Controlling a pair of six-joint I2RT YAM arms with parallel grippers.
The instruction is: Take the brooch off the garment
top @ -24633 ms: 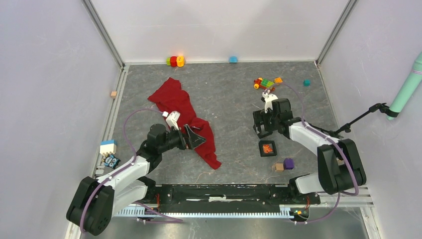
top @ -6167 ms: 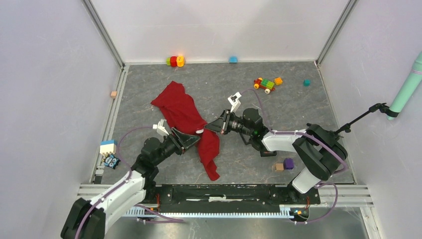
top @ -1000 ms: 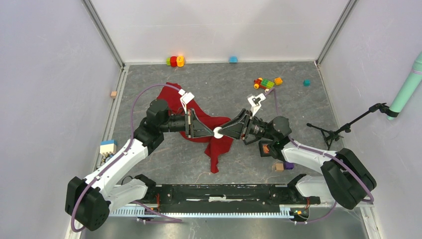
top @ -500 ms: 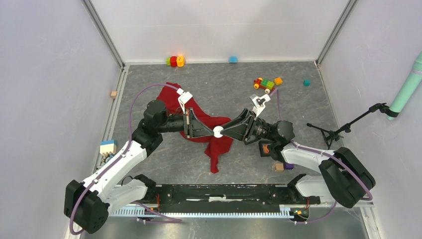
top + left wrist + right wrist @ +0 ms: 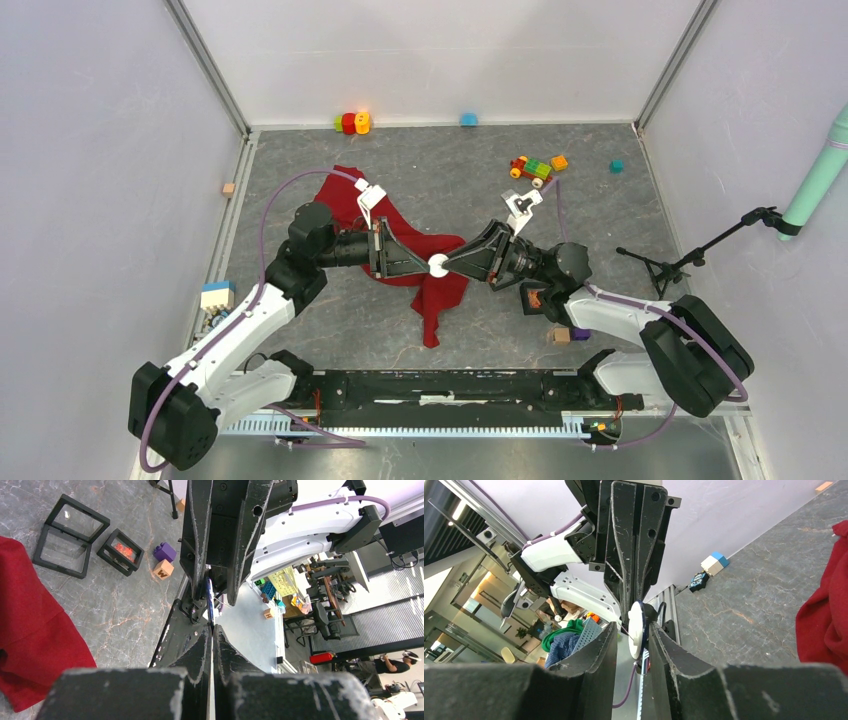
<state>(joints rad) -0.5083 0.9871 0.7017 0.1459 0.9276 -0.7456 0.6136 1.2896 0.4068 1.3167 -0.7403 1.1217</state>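
The brooch [image 5: 437, 265], a small white disc, hangs in the air between my two grippers, above the crumpled red garment [image 5: 440, 290]. My left gripper [image 5: 428, 265] reaches in from the left and is shut on the disc's rim. In the left wrist view the brooch [image 5: 210, 597] shows edge-on past the closed tips. My right gripper [image 5: 631, 635] straddles the brooch [image 5: 636, 625]: one finger [image 5: 664, 652] touches its face, and a gap remains at the other finger [image 5: 596, 655]. In the right wrist view the garment [image 5: 824, 615] lies apart from the disc.
Black display boxes [image 5: 70, 535] sit on the table right of the garment, one holding something orange [image 5: 537, 298]. A purple block [image 5: 580, 328] and a tan block lie nearby. Toy bricks [image 5: 535, 167] are at the back and a blue-white block [image 5: 217, 295] at the left edge. A small stand [image 5: 660, 268] is on the right.
The right arm reached in toward the middle and the left arm shifted slightly. The right jaws narrowed around the brooch. The left gripper has closed on the brooch.
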